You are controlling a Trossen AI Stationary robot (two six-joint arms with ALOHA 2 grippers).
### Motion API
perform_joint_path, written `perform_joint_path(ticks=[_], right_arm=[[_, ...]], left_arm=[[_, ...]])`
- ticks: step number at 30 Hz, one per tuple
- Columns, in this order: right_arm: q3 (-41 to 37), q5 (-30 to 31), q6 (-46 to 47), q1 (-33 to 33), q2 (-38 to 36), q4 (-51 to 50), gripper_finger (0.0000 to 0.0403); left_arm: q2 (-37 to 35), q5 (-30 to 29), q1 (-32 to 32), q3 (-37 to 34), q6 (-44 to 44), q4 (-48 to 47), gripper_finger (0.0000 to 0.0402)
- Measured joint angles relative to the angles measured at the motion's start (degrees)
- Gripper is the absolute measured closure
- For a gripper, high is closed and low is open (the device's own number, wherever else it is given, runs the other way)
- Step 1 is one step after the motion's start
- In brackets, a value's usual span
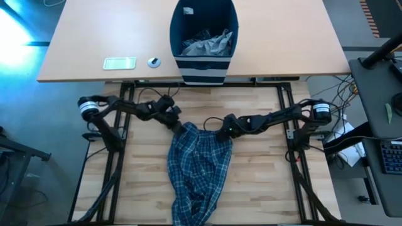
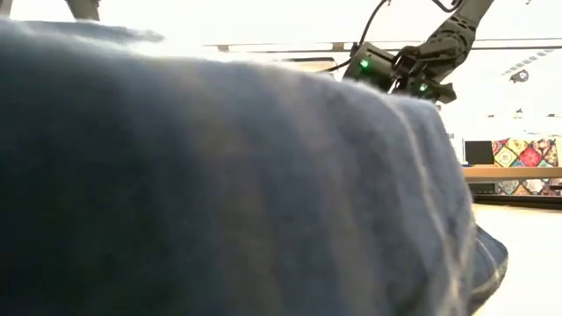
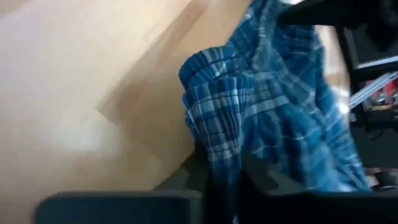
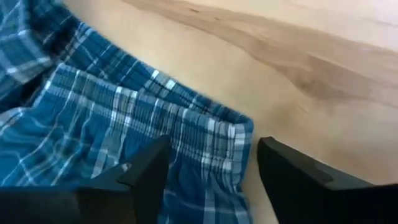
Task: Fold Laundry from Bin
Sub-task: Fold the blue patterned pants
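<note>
A: Plaid trousers (image 1: 198,166) lie just in front of the bin (image 1: 204,37). Left gripper (image 1: 177,127) pinches one waistband corner.

B: Right gripper (image 1: 224,130) straddles the other corner, jaws apart. Cloth's light and floppy, so take the elastic corners.

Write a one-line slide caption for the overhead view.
Both hands, left and right, at the waistband of plaid trousers spread on the table, with the bin beyond.

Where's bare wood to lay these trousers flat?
Bare table lies right of the plaid trousers, and another patch to their left. It is crowded along the waistband, where the left pincer and right pincer meet.
</note>
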Motion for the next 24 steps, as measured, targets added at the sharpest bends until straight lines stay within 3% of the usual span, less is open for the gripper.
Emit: perform_joint_path(ticks=[3,8,14,18,24], right_arm=[[0.0,-0.1,-1.5,-0.4,0.0,0.4,0.0243],[-0.3,-1.0,-7.1,-0.5,-4.5,-0.1,0.0375],[-0.1,0.7,-9.9,-0.7,-18.6,-7.7,0.0392],[0.0,4.0,-11.4,-1.4,-25.3,-16.1,0.0392],[-0.2,5.3,-11.9,-3.9,-23.4,-22.8,0.0391]], left_arm=[[-5.6,-1.8,0.0,-0.7,-1.0,-1.3,0.0389],[-17.7,-10.0,0.0,-0.8,-1.9,-12.8,0.0399],[-32.7,-18.2,0.0,1.1,-0.5,-32.0,0.04],[-38.5,-25.6,0.0,1.0,0.7,-44.3,0.04],[-39.0,-29.8,0.0,-3.1,-2.2,-44.6,0.0396]])
